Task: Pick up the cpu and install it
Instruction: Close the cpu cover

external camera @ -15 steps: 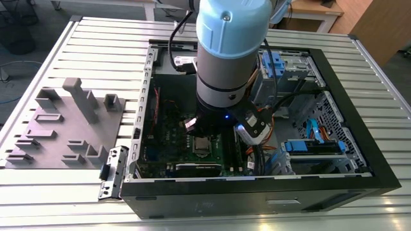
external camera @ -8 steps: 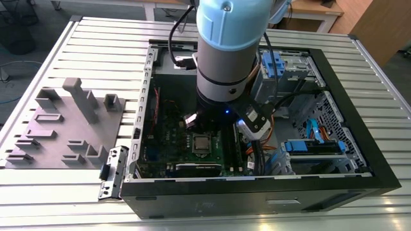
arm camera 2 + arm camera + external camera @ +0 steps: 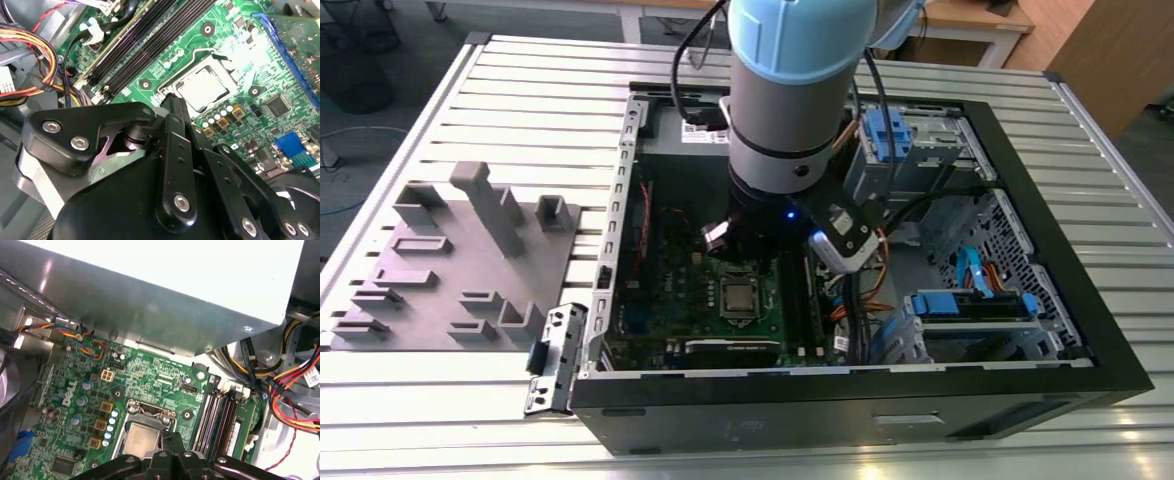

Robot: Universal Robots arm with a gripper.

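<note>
- The pincer (image 3: 170,107) hangs low inside the open computer case (image 3: 1067,385), right over the green motherboard (image 3: 145,372). Its black tip is just beside the cpu.
- The pincer is shut. Nothing seems to be held in it.
- The cpu (image 3: 204,86) is the small flat silver square. It lies in the socket frame (image 3: 192,62) on the motherboard, so it looks put in its place already. In the exterior view it sits just below the arm (image 3: 794,90); in the first wrist view it is at (image 3: 141,440).
- The memory sticks (image 3: 142,40) run next to the socket. Colored wires (image 3: 295,390) bunch at the side, away from the socket, so they don't block the way.
- The case lies flat on the ribbed tabletop (image 3: 494,80) w/ its side off, prob. so the arm can reach straight down.
- A grey tray (image 3: 447,265) w/ upright blocks sits on the tabletop at the exterior view's left, well apart from the case.
</note>
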